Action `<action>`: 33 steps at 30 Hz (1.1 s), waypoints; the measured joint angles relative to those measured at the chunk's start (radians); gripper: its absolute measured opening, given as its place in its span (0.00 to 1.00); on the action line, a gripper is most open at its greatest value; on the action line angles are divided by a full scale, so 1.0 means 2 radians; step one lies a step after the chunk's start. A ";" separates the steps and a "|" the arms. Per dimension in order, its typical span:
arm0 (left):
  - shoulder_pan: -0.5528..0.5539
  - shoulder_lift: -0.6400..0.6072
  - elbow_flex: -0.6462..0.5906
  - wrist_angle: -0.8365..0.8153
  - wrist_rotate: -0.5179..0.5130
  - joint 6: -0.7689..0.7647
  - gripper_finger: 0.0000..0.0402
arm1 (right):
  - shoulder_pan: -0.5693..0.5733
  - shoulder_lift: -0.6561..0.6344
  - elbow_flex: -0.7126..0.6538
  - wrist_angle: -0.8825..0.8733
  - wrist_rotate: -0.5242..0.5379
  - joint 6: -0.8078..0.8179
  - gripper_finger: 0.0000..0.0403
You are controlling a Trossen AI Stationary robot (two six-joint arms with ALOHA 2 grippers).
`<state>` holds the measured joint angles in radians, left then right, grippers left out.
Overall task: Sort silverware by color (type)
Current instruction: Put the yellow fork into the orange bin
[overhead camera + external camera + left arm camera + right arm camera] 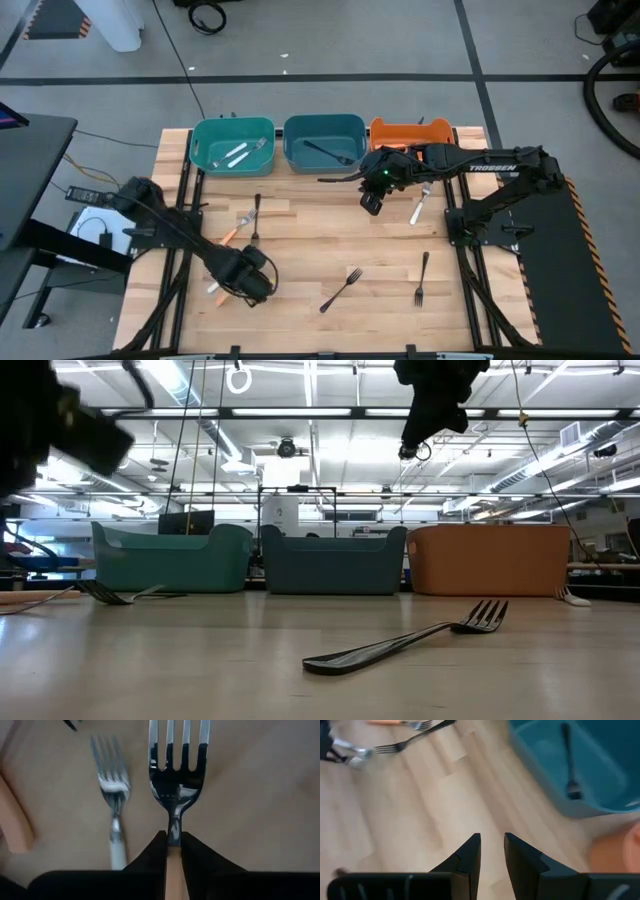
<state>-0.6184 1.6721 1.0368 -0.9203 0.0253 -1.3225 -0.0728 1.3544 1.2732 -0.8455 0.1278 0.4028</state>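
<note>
Right under my left wrist camera sits an orange-handled fork (174,780), silver head pointing away, and my left gripper (171,851) has its fingers pinched tight around the orange neck just below the head. Beside it lies a white fork (114,805), just next to my fingers but not touching them.

So, the surface: a pale wooden table (300,250) on a grey floor, and past its far edge a big workshop-type room with ceiling strip lights. Along the far edge stand three bins: a teal bin (232,143) with white pieces in it, a blue bin (324,140) with one black fork inside, and an orange bin (410,131).

My left gripper (250,280) is down near the near-left corner. My right gripper (373,196) hangs in the air in front of the blue and orange bins, fingers a little apart and holding nothing. A white utensil (420,205) lies just beside it toward the right edge.

Near the near edge lie two black forks, one mid-table (342,289), one further right (422,278). Another black fork (256,218) lies left of centre beside an orange-handled piece (234,232).
</note>
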 joint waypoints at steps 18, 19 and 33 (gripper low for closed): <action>0.184 -0.163 0.001 0.198 -0.152 0.140 0.11 | 0.027 0.000 0.000 0.067 -0.126 0.042 0.23; 0.198 -0.163 0.001 0.219 -0.152 0.154 0.11 | 0.029 0.000 0.000 0.083 -0.126 0.040 0.23; 0.344 -0.158 0.002 0.425 -0.151 0.237 0.11 | 0.037 0.000 0.000 0.152 -0.019 -0.059 0.25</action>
<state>0.0703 1.3556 1.0401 -0.0702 -0.2775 -0.8488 0.0018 1.3552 1.2732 -0.5416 0.0892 0.2855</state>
